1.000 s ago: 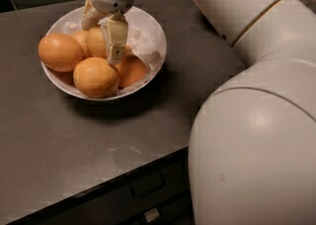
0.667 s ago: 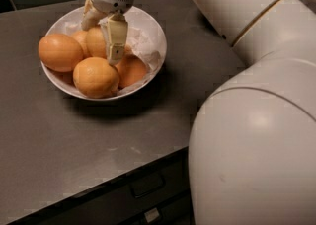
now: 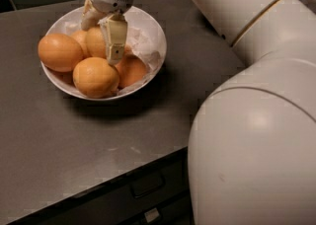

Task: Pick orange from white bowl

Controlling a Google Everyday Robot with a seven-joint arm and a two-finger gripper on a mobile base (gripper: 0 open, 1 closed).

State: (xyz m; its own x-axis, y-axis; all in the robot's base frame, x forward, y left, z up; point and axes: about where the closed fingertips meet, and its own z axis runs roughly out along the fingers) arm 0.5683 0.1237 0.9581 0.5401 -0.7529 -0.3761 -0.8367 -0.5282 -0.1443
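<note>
The white bowl (image 3: 153, 31) stands on the dark counter at the upper left, lined with crumpled white paper and holding several orange fruits. The orange (image 3: 95, 45), dull golden, lies in the middle of the pile. My gripper (image 3: 100, 41) reaches down into the bowl from above. Its two fingers straddle the orange: the near finger (image 3: 115, 39) lies against its right side, the far finger (image 3: 89, 17) against its upper left. The orange rests in the bowl, partly hidden by the fingers.
A deeper-orange oval fruit (image 3: 60, 52) lies at the bowl's left, a pebbly one (image 3: 95, 77) at the front, another (image 3: 131, 70) at the right. My large white arm (image 3: 256, 120) fills the right side. The counter's front edge (image 3: 98, 182) has drawers below.
</note>
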